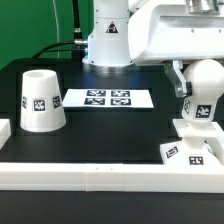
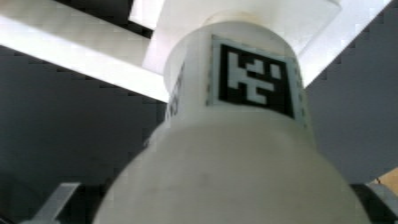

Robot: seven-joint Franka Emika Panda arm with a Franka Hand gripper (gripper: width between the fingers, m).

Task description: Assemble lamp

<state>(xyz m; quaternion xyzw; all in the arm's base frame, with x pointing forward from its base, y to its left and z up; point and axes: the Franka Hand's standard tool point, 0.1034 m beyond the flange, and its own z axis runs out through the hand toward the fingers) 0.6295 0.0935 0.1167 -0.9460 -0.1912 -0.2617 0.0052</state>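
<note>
The bulb (image 1: 202, 108) stands upright on the base (image 1: 188, 150), at the exterior view's right, near the front of the black desk (image 1: 110, 135). The base lies flat just behind the front rail (image 1: 100, 173), and two of its tags face the camera. The gripper (image 1: 197, 92) comes down from above over the top of the bulb, with the white arm (image 1: 170, 35) reaching in from the upper right of that view.

In the wrist view the bulb (image 2: 222, 150) fills the middle of the picture. Its body runs away from the camera, and one square tag (image 2: 254, 77) shows on its side. It lies right between the fingers (image 2: 54, 205), which stand spread wide, one on each side of its near end. Both show, one at the lower left and the other at the lower right. The pads press on the bulb and hold it.

The shade (image 1: 42, 100) sits wide end down on the desk at the exterior view's left, well apart from the bulb and base, with three tags on its wall. Between them, further back, lies the marker board (image 1: 105, 98).
</note>
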